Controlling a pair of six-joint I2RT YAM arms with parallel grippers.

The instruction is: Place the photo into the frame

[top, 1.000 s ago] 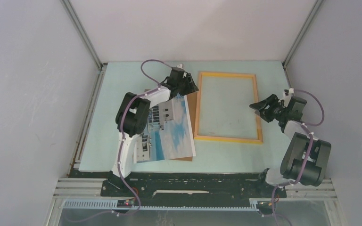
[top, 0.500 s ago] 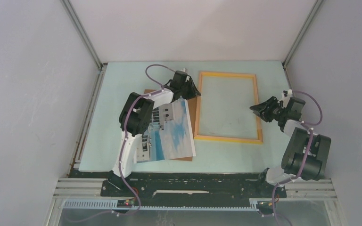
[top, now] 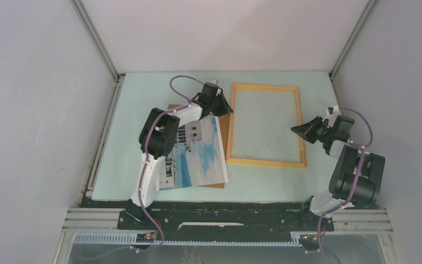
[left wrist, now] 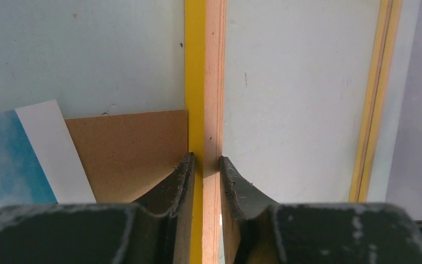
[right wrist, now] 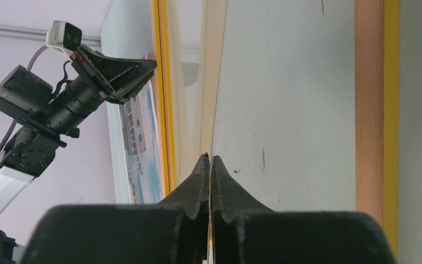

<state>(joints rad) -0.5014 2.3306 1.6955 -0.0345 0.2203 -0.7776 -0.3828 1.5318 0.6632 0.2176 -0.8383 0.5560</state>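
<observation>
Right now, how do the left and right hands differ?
Grip: the left hand straddles the frame's left bar, a finger against each side; the right hand has its fingers pressed together, no bar between. Place: the left hand is on the left bar's far part, the right hand by the right bar's middle. Shared: both work at the frame, neither touches the photo.

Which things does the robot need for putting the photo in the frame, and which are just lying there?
For the job: the photo; the frame.
Just lying about: the brown backing board, under the photo.
</observation>
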